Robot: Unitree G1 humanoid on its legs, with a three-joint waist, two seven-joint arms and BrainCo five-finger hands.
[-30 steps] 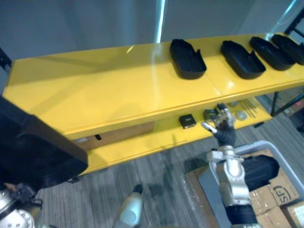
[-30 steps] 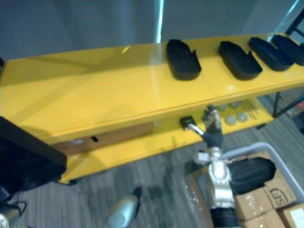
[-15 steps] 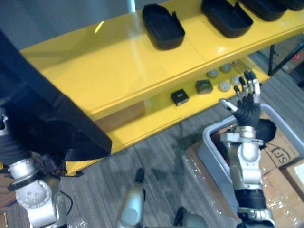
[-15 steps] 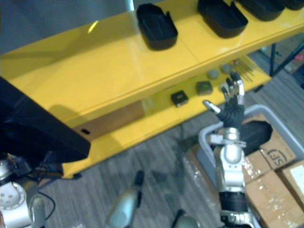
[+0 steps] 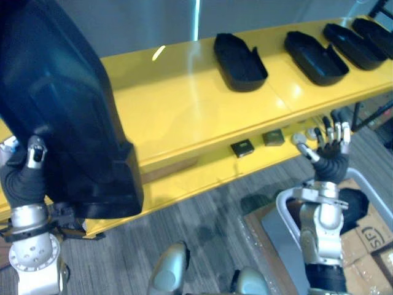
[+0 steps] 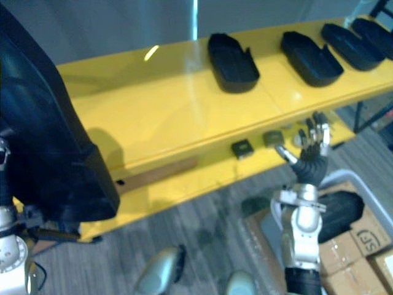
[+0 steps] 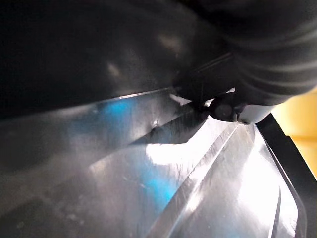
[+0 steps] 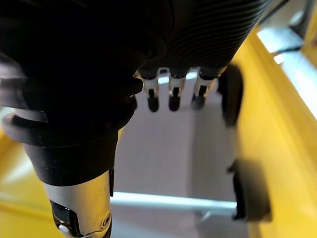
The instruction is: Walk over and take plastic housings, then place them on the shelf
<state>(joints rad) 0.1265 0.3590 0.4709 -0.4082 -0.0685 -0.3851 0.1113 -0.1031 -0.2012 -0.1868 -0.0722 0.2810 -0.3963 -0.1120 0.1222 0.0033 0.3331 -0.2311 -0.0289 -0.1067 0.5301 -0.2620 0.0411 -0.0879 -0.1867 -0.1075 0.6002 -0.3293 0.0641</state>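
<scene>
**Q:** What does the left hand carry?

**A:** A large black housing, held up over the left end of the yellow shelf. The hand's thumb is curled over the housing's edge, and its other fingers are hidden behind it. The left wrist view shows the housing's glossy inside from close by.

**Q:** And the right hand?

**A:** Its fingers are straight and spread, with the thumb out to the side. It holds nothing. It stands upright in front of the shelf's lower board, above a grey bin. A black part lies in the bin, beside cardboard boxes.

**Q:** Where are the other housings?

**A:** Four placed housings lie in a row on the right half of the top board, open side up and the two rightmost close together. Two small dark blocks sit on the lower board.
</scene>
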